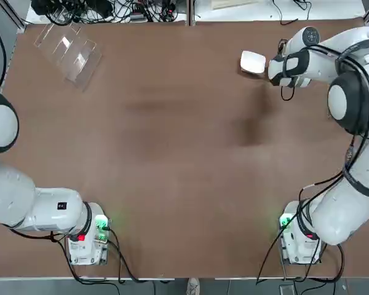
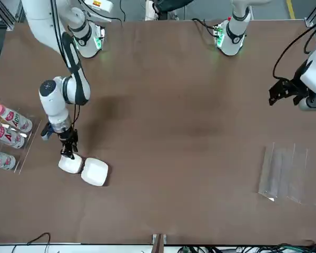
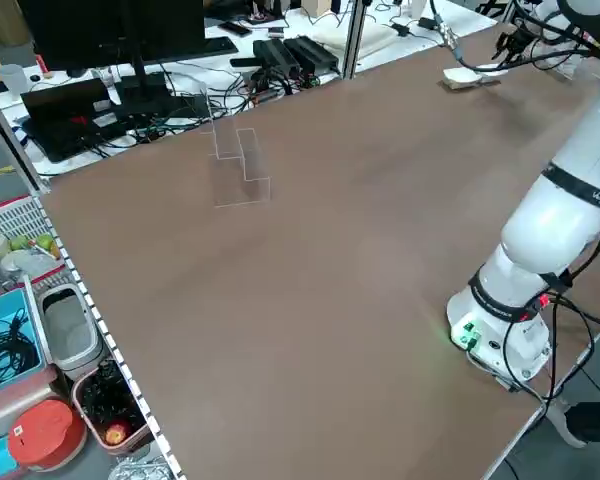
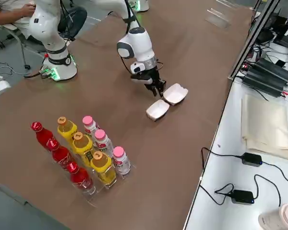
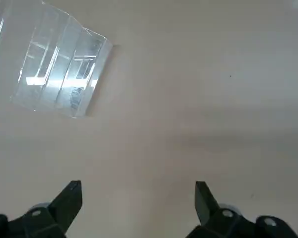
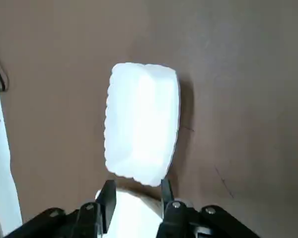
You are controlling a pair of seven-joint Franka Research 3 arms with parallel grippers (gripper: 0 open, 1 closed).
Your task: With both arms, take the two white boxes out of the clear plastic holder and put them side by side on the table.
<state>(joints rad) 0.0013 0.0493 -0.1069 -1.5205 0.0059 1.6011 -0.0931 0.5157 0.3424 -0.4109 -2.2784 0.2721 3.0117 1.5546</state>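
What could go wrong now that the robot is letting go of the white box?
The right tool sits right over the smaller box, fingers around its edge, so lifting away could drag or tip it. That box touches the bigger box, so a nudge might push both apart.

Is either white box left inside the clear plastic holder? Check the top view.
No. The clear plastic holder sits empty at the far left of the table, with a white box lying by the right gripper.
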